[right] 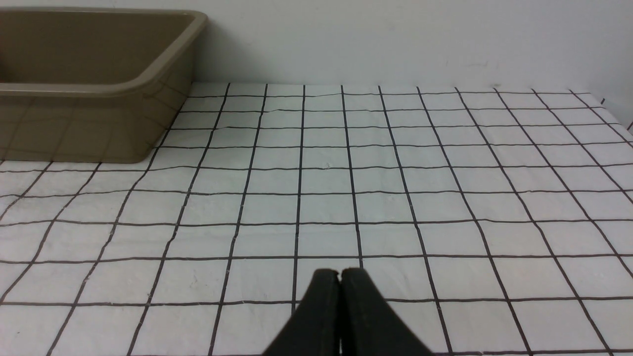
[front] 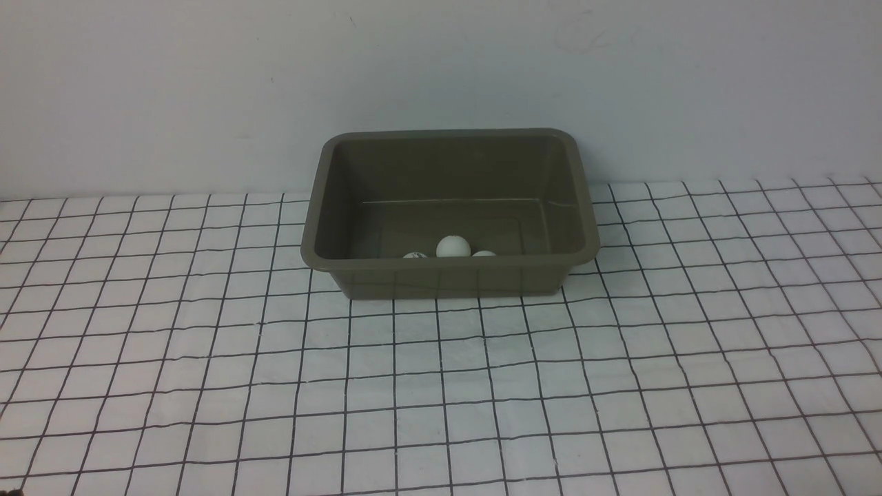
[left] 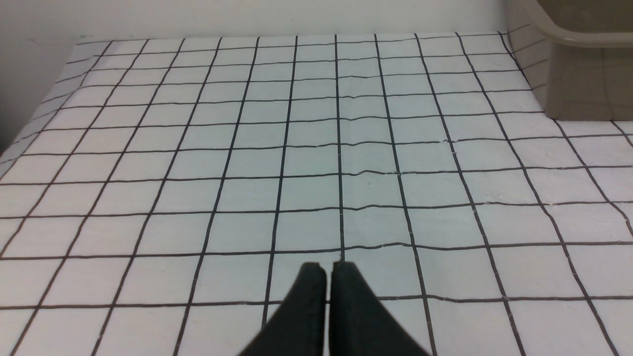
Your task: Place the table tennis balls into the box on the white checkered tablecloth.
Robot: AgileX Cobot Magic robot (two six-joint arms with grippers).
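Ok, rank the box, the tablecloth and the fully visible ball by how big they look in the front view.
1. Tablecloth: it fills the whole lower part of the picture.
2. Box: far smaller than the cloth.
3. Ball: tiny inside the box. Two more balls beside it are mostly hidden by the near wall, so they are not ranked.

Only the tips of the robot are showing. At the bottom middle of the left wrist view, the left gripper point(left: 329, 269) is showing two black fingers point(left: 306, 306). They are looking wide low down and getting thin toward rounded ends, like two wedges. The right gripper point(right: 340, 274) is showing the same two dull black fingers point(right: 363, 316) at the bottom middle.
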